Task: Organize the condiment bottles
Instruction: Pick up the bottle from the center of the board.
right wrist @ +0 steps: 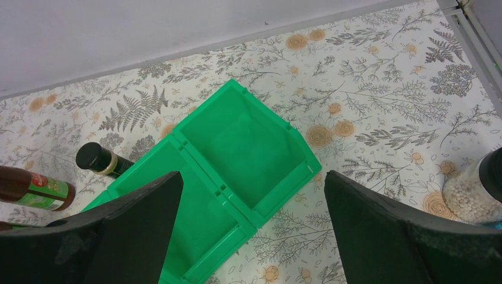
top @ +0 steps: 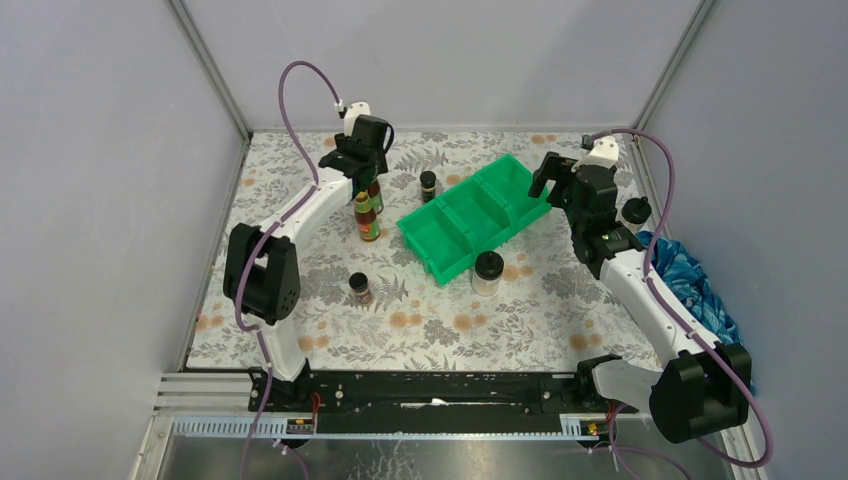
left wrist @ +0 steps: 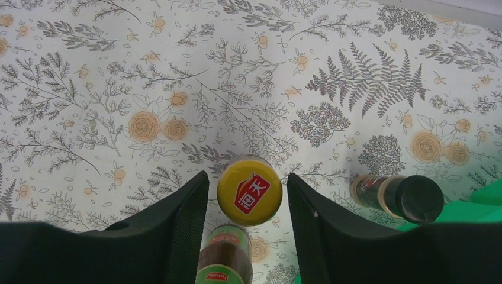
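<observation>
My left gripper (left wrist: 247, 176) stands open, its fingers flanking the yellow cap of a brown bottle (left wrist: 249, 192) upright on the table (left wrist: 89, 89); its twin (left wrist: 226, 260) stands just beside; my right gripper (right wrist: 253, 177) hangs wide open above the green bin (right wrist: 284, 192).

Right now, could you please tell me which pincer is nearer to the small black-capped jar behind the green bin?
Left. The left pincer straddles a yellow-capped bottle just beside the jar; the right pincer hovers across the bin.
</observation>
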You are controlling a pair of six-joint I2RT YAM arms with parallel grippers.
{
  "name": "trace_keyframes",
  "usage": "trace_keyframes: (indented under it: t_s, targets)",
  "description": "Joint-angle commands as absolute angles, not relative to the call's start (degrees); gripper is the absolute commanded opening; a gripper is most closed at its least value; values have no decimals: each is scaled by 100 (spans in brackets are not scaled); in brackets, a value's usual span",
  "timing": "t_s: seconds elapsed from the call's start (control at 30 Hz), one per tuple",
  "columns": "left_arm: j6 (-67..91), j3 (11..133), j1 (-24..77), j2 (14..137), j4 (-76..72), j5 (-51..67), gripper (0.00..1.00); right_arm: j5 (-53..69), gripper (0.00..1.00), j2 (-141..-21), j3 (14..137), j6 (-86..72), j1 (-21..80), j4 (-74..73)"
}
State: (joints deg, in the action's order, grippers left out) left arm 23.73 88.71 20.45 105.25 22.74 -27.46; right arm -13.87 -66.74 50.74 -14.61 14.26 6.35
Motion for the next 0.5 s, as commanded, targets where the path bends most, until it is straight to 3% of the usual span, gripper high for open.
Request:
trace_keyframes:
  t_s: [0.0,0.33,0.47]
  targets:
    - [2277,8898,1996,10593,1971,-2891,55,-1323,97,-6551,5106,-1389,1477,861]
    - [2277,8854,1997,10633,1925,-2957,50,-1309,97,-6591,5149,-1380,1477,861]
    - [2259,8834,1996,10627,1902,-2969,44,-1301,97,-6609,5159,-1380,1477,861]
